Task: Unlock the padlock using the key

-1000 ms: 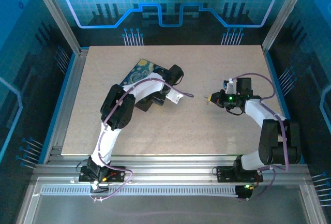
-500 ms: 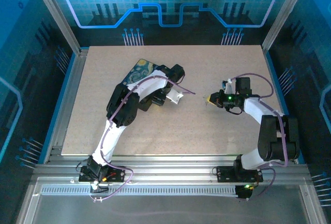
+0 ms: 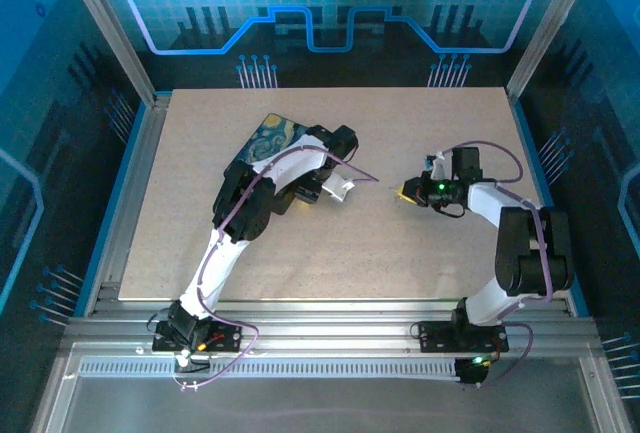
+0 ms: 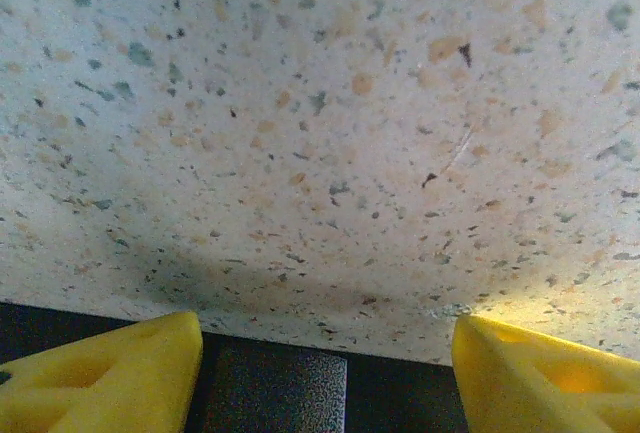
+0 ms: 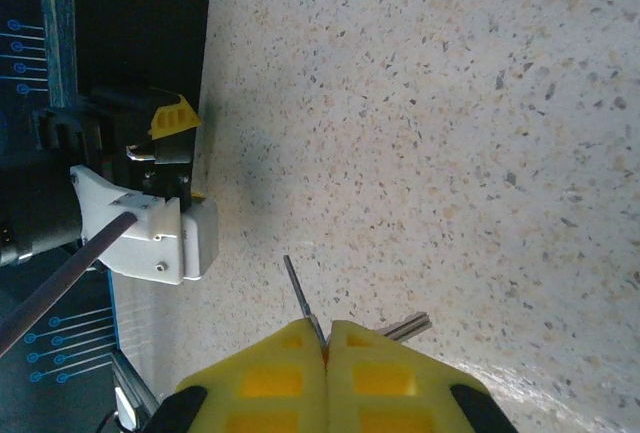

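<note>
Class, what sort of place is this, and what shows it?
Probably a robotics lab cell: left arm and right arm bolted beside a speckled table, aluminium frame rails, blue circuit-patterned panels around.

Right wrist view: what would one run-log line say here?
right gripper: shut on thin silvery metal key | left gripper: open

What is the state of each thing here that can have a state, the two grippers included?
left gripper: open, fingers wide apart above the table.
right gripper: shut on the key.
key: pinched at the right gripper's fingertips, silvery end sticking out.
box: lying flat, painted lid on top, shut.
</note>
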`<state>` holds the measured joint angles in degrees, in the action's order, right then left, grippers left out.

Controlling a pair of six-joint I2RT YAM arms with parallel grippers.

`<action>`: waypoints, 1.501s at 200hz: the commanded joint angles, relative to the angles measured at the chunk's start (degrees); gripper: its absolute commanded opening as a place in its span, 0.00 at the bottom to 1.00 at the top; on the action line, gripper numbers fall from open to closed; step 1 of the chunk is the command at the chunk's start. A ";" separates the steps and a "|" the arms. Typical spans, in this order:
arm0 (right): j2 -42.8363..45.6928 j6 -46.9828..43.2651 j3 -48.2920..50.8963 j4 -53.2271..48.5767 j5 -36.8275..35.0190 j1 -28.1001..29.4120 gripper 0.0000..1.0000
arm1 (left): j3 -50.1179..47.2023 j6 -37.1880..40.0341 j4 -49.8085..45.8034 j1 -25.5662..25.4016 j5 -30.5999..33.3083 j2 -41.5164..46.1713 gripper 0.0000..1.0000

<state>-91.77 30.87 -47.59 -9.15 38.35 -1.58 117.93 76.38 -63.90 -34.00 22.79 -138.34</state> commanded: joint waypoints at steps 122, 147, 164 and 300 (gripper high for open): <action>-3.12 0.76 -2.31 0.97 1.66 2.80 0.00 | -1.56 -6.11 -4.43 -1.31 -4.56 4.62 0.26; -2.39 0.68 -1.80 0.72 1.38 3.16 0.00 | -6.13 -7.68 -2.47 -2.62 -5.50 9.07 0.21; -1.70 0.68 -1.41 0.54 1.19 3.42 0.00 | -9.30 -8.46 -0.21 -3.11 -6.62 12.56 0.17; -1.65 0.86 -2.44 0.62 -0.29 4.77 0.00 | -14.37 -63.59 3.02 -3.73 -19.61 22.45 0.31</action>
<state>-93.01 31.53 -48.75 -8.49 37.76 2.07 111.18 25.04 -58.52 -37.47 10.15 -119.92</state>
